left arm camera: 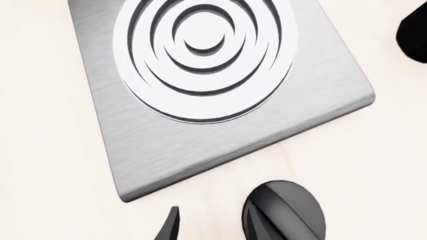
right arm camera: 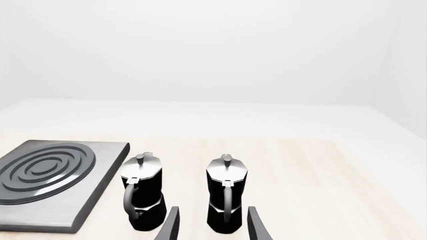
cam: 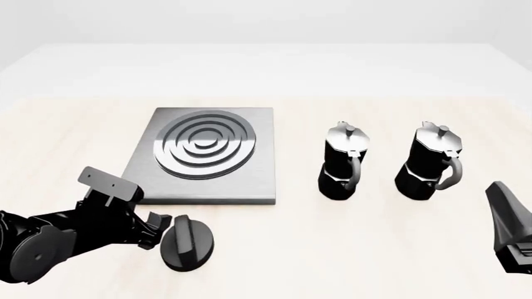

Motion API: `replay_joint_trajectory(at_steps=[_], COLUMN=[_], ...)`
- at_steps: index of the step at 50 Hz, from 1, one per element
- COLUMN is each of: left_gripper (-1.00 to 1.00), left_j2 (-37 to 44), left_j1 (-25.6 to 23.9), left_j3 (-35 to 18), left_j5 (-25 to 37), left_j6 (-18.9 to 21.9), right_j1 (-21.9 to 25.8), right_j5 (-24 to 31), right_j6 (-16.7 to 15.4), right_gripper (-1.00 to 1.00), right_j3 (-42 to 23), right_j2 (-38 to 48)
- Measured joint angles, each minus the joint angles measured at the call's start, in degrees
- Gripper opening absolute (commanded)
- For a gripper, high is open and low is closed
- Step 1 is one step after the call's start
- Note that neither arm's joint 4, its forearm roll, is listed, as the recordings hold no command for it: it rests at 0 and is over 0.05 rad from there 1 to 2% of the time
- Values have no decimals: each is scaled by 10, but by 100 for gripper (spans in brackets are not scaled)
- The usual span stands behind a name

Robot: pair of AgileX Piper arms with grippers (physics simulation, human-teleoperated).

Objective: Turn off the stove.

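The stove (cam: 249,184) is a flat grey metal plate with silver burner rings (cam: 204,144), left of the table's middle. Its round black ridged knob (cam: 187,242) lies on the table just in front of the plate. My left gripper (cam: 156,225) reaches in from the left, its tips right against the knob's left side. In the left wrist view the plate (left arm camera: 220,137) fills the picture, with the knob (left arm camera: 283,214) close by. One fingertip (left arm camera: 171,227) stands apart from the knob; the other is hidden. My right gripper (right arm camera: 213,227) is open and empty, low at the right (cam: 509,215).
Two black-and-silver moka pots (cam: 342,163) (cam: 432,163) stand upright to the right of the stove. The right wrist view also shows them (right arm camera: 143,192) (right arm camera: 225,192), just beyond the right fingers. A dark shape (left arm camera: 413,30) sits at the left wrist view's edge.
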Motion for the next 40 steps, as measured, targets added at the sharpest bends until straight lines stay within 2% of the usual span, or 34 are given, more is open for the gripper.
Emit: replay_joint_trajectory(at_steps=[20,40], left_gripper=[100,100], left_j2=[22,43], left_j1=[-19,-36], left_j3=[-28,-39], left_j5=[2,-8], left_j6=[6,36], right_j1=[-1,-4], right_j5=[-3,-4], right_j6=[0,4], right_gripper=[100,100], right_j3=[0,0], right_j2=[4,4])
